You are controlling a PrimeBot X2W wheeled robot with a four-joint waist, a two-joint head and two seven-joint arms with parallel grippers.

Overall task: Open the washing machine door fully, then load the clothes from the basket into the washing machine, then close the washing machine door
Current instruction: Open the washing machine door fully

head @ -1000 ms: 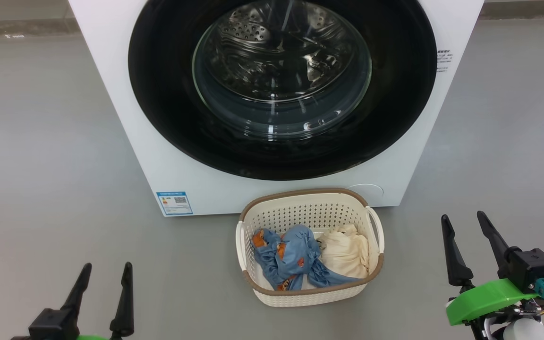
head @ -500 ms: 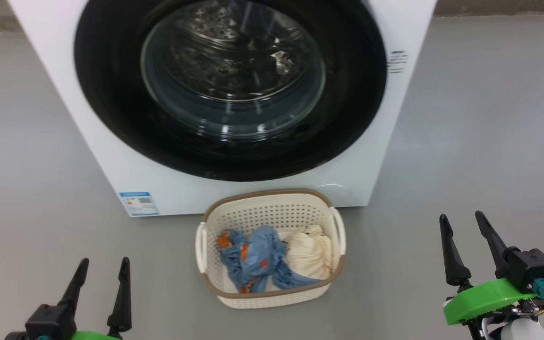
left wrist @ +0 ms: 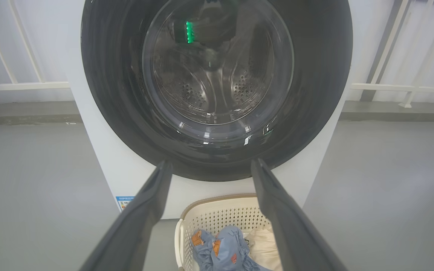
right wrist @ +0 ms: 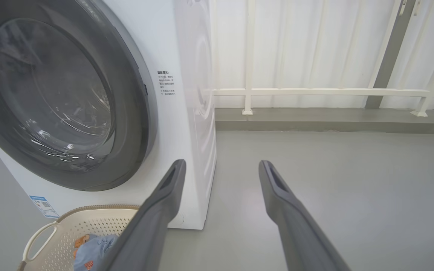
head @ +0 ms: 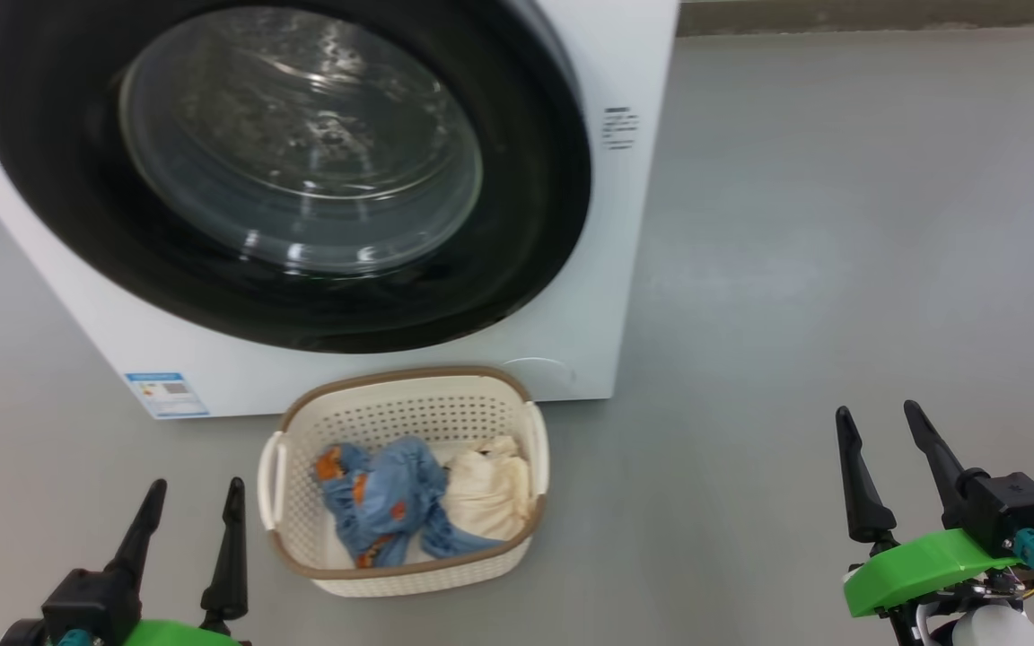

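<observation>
The white washing machine [head: 602, 296] stands at the upper left in the head view, its round black door [head: 77, 233] slightly ajar. In front of it on the floor sits the cream basket [head: 409, 381] holding the clothes: a light blue garment [head: 387, 507] and a cream one [head: 486, 493]. My left gripper [head: 196, 487] is open at the lower left, just left of the basket. My right gripper [head: 876, 411] is open at the lower right, well away from it. The left wrist view faces the door [left wrist: 315, 94] and basket [left wrist: 217, 210] between open fingers.
Grey floor [head: 840, 251] stretches right of the machine. A blue label sticker [head: 165, 395] sits at the machine's lower left corner. White railing [right wrist: 333, 91] and a raised grey kerb [right wrist: 315, 120] run along the wall behind.
The whole head picture has shifted left: the camera has turned right, so the machine and basket sit further left. Both grippers hold the same places in the picture, still open.
</observation>
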